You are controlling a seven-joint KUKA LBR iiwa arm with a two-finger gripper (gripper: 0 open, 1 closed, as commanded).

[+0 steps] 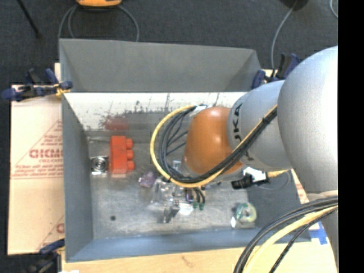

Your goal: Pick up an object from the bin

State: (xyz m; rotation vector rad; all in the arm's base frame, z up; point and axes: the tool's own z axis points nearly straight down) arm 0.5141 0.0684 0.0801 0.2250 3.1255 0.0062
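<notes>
My gripper [168, 202] shows as a metal part below the arm's orange cover, low over the middle of the bin floor. A small purple thing [147, 180] lies just to its upper left, close to it, and I cannot tell whether they touch. A red toy brick [120, 154] with studs on its right side rests further left on the floor. Beside the brick's left edge sits a small round metal piece [99, 165]. Nothing can be made out between the gripper's tips, which the cover and cables partly hide.
A small greenish-white ring-shaped thing [245, 213] lies near the bin's front right corner. A short black-and-white piece [250, 180] shows at the arm's lower edge on the right. The arm and its looped cables cover the right half of the bin.
</notes>
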